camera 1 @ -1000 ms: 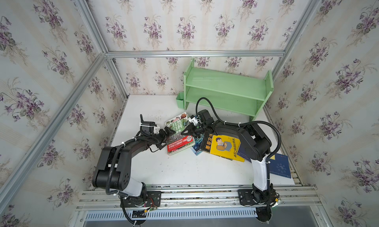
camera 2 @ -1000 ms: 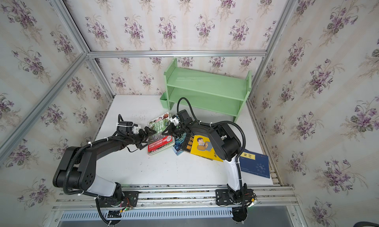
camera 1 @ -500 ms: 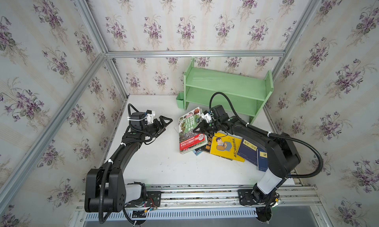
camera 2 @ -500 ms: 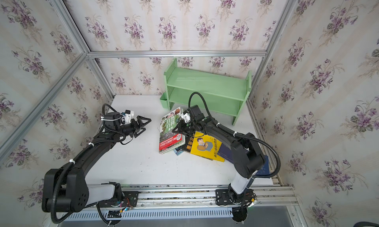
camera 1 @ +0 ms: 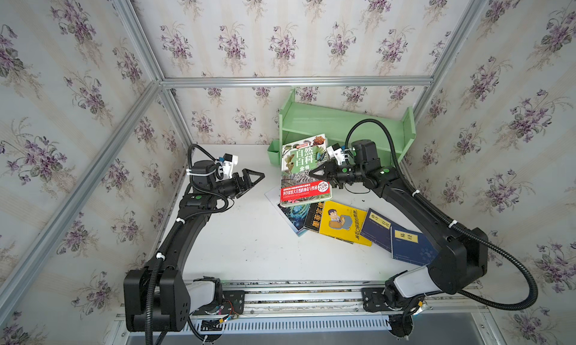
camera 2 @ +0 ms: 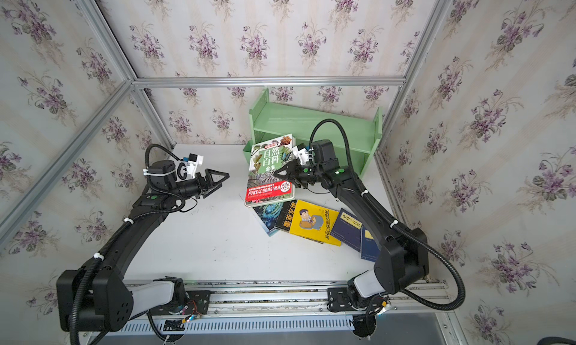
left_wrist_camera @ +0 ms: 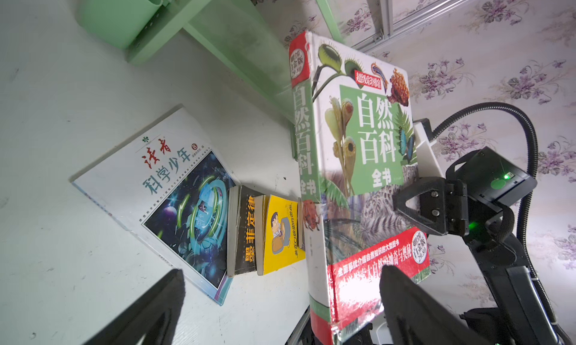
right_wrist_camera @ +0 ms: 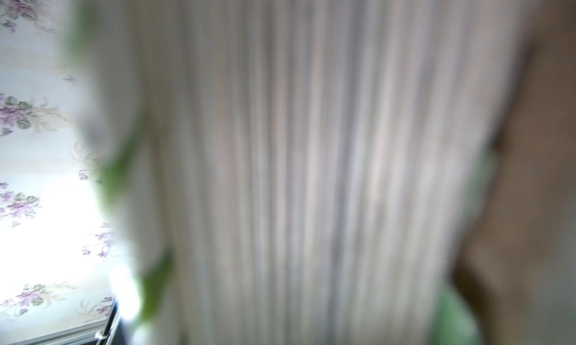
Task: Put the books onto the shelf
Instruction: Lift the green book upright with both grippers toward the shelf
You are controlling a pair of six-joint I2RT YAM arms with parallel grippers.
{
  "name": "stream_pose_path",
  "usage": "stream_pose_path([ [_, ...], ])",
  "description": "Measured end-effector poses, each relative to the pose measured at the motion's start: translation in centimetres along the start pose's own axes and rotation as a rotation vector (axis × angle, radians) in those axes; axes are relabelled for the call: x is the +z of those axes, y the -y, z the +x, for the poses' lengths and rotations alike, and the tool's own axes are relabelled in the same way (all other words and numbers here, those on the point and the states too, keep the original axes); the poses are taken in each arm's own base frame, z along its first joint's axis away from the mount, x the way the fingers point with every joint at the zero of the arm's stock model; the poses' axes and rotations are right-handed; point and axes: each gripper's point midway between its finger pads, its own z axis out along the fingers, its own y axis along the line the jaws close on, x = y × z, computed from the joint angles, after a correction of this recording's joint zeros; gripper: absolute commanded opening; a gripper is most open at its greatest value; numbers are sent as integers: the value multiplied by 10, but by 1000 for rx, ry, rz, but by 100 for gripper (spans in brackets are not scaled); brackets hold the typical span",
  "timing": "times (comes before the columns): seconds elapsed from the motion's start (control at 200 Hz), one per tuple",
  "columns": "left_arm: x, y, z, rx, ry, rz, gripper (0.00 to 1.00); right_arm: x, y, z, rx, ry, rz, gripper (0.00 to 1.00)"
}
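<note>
Your right gripper (camera 1: 315,174) pinches the green book (camera 1: 301,167) by its side edge, upright, just in front of the shelf (camera 1: 343,125). Your left gripper (camera 1: 255,183) is spread wide over the table's (camera 1: 243,243) bare left half.

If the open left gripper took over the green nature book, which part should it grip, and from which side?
Probably the spine edge of the green nature book, approached from the robot's left. The right gripper clamps the opposite long edge, so the spine side is free and faces the left gripper, whose jaws stand open, seemingly wide enough to straddle it.
</note>
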Motion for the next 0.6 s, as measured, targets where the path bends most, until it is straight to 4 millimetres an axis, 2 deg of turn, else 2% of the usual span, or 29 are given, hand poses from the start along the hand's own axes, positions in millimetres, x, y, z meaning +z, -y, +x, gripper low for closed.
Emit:
stream_pose_path([
  [0.23, 1, 21, -11, 48, -19, 68, 100, -3, -19, -3, 13, -10, -79, 13],
  [0.4, 13, 27, -19, 60, -60, 123, 100, -3, -30, -5, 23, -17, -133, 14],
  [0.6, 26, 50, -21, 86, -119, 249, 99, -2, -40, -4, 31, -36, -215, 14],
])
